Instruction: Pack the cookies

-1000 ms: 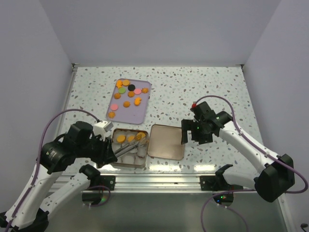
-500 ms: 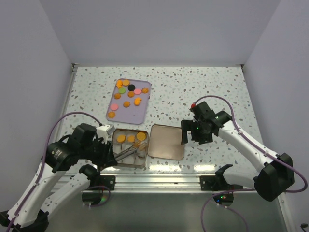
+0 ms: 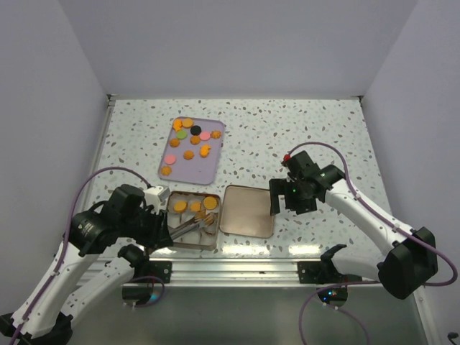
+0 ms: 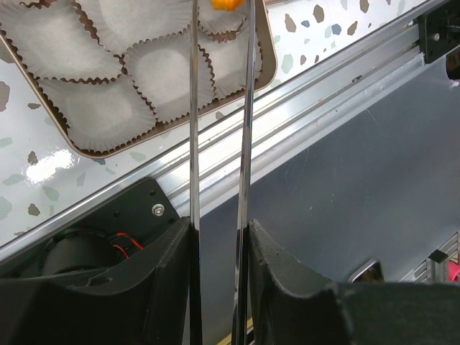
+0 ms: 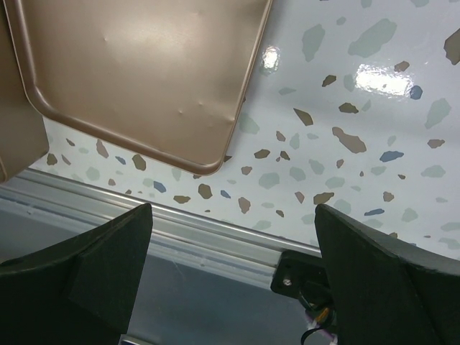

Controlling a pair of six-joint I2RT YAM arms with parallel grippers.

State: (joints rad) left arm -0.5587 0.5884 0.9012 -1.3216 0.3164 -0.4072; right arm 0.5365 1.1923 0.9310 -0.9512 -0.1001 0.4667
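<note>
We are seeing the left jaws gripping a pair of long metal tongs (image 4: 192, 108), with the black fingers (image 4: 144, 287) pressing the two blades from either side. The tongs are reaching out over the open tin (image 3: 191, 246), which is sitting at the near edge of the desk (image 3: 323, 129), just in front of the left arm (image 3: 93, 230). At the top edge of the left wrist view an orange cookie (image 4: 224, 3) is showing between the blade tips, above the tin. We cannot tell whether the tips are pinching it or only framing it. White paper cups (image 4: 93, 111) are lining the tin, and those nearest the arm are lying bare. A few orange cookies (image 3: 180, 206) are resting in the cups along the tin's far side.

The loose cookies (image 3: 188, 154) are lying spread over the lilac tray (image 3: 205, 172), further back on the desk and apart from the tin. They are mostly orange, with some pink, one green and one black.

The lid (image 3: 248, 212) is lying flat on the desk just right of the tin. The right jaws are standing wide open and gripping nothing, hovering over the desk by the lid's right edge. In the right wrist view they are framing one rounded lid corner and the speckled surface beside it.
</note>
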